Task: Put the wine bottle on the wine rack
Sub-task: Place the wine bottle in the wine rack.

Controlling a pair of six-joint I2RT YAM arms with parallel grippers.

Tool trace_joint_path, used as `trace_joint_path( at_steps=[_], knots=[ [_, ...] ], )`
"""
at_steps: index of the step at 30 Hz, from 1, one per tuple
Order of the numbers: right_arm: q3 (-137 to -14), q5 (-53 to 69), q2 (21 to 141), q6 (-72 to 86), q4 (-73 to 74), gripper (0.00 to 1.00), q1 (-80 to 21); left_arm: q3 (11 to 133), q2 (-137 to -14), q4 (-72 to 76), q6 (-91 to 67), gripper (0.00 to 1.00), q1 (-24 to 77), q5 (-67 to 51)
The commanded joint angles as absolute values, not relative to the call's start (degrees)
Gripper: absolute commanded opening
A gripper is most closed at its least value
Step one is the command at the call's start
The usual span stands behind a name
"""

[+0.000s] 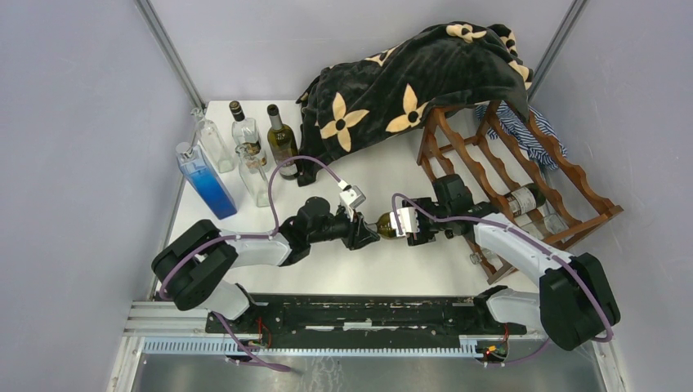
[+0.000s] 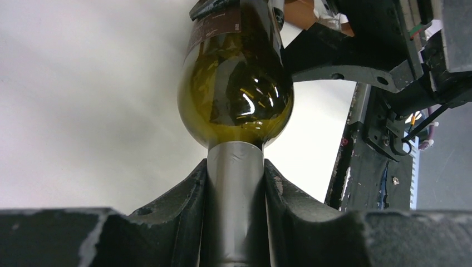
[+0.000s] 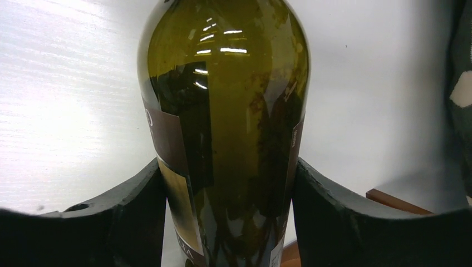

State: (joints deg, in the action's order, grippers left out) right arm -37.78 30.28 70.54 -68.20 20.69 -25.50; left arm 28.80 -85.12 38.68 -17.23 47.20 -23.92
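Wine bottle [image 1: 384, 225]: olive-green glass, lying sideways over the white table [image 1: 384, 273], slung between the two grippers near the table's middle. It is not on the wine rack [image 1: 531, 167], which stands to the right at the far side with the right arm between them.

Left gripper [image 1: 362, 231]: narrow, fingers [image 2: 178, 206] clamped on the neck over a grey foil capsule [image 2: 234, 167], just below the shoulder.

Right gripper [image 1: 406, 222]: fingers [image 3: 328, 217] against both sides of the bottle's body, gripping it at the label.

Label [image 3: 172, 144]: dark brown, wrapping round the body. A few pale letters show at its left edge and bottom (cut off by the curve and the finger, not readable). No brand can be made out.

Rack: one bottle [image 1: 523, 198] lies in a lower tier, label too small to read. A black blanket [image 1: 392, 90] with cream flowers drapes its far end.

Far left of table: blue bottle [image 1: 204, 180], a green wine bottle [image 1: 282, 140] and clear ones, all upright, writing illegible.
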Motion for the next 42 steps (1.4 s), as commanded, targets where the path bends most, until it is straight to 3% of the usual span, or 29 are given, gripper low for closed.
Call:
trace_joint_path(
  at_steps=[1, 5, 12, 13, 24, 29, 39, 42],
  knots=[
    [-36.6, 32.0, 71.0, -67.3, 18.1, 0.18, -25.8, 31.4, -83.3, 36.6, -22.1, 0.20, 47.7, -24.7],
    [-36.8, 32.8, 69.7, -67.3, 17.6, 0.01, -25.8, 31.2, -80.7, 32.7, -23.1, 0.50, 47.6, -24.8],
    [-37.9, 34.6, 69.5, -67.4, 18.0, 0.00, -25.8, 30.7, -75.9, 25.0, -21.8, 0.97, 47.5, -27.2],
    [-38.0, 35.1, 69.5, -67.9, 18.2, 0.00, -25.9, 30.5, -75.3, 24.3, -22.4, 0.99, 47.3, -27.0],
    [-39.4, 35.3, 70.3, -71.9, 20.3, 0.00, -29.1, 32.1, -76.7, 22.9, -29.8, 0.97, 41.3, -38.3],
    [-40.7, 34.0, 70.8, -72.1, 20.5, 0.00, -30.5, 35.6, -82.4, 19.6, -29.0, 0.75, 40.7, -44.8],
    [-42.7, 30.5, 71.8, -71.9, 20.5, 0.00, -32.0, 38.8, -85.6, 12.1, -25.3, 0.63, 40.6, -46.4],
    [-42.8, 30.2, 72.1, -71.8, 20.5, 0.00, -32.4, 39.3, -86.0, 11.6, -25.0, 0.50, 40.6, -46.6]
  ],
)
